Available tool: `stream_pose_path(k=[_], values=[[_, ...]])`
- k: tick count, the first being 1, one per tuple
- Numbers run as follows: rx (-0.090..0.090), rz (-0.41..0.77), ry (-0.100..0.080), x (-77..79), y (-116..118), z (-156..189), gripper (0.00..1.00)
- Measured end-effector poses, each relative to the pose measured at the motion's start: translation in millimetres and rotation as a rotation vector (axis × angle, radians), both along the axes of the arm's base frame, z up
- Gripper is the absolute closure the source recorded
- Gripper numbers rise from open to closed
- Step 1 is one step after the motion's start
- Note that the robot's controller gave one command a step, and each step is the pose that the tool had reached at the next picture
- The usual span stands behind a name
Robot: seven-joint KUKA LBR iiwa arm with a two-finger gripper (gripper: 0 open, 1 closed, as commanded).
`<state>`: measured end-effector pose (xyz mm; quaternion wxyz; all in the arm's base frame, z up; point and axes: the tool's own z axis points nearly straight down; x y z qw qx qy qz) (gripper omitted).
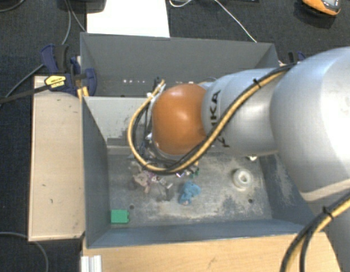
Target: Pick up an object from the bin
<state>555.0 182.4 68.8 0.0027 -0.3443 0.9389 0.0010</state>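
Note:
My gripper (162,187) reaches down under the orange wrist cover, low over the bin floor left of centre. A small grey-brown, knobbly thing (143,180) lies right at its left side, touching or nearly touching it. Just to the gripper's right sits a small light-blue lumpy piece (189,192). The cover hides most of the gripper, and I see nothing held in it.
A green square block (119,216) lies near the bin's front left corner. A white round, ring-like part (241,178) rests on the floor to the right. The big silver arm spans the bin's right half and hides the floor beneath it.

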Motion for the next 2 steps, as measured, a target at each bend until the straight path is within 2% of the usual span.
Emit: stream_pose_path(k=[1, 2], values=[[0.000, -0.020, 0.000, 21.8, 4.4, 2.5, 1.00], [0.000, -0.020, 0.000, 21.7, 4.4, 2.5, 1.00]])
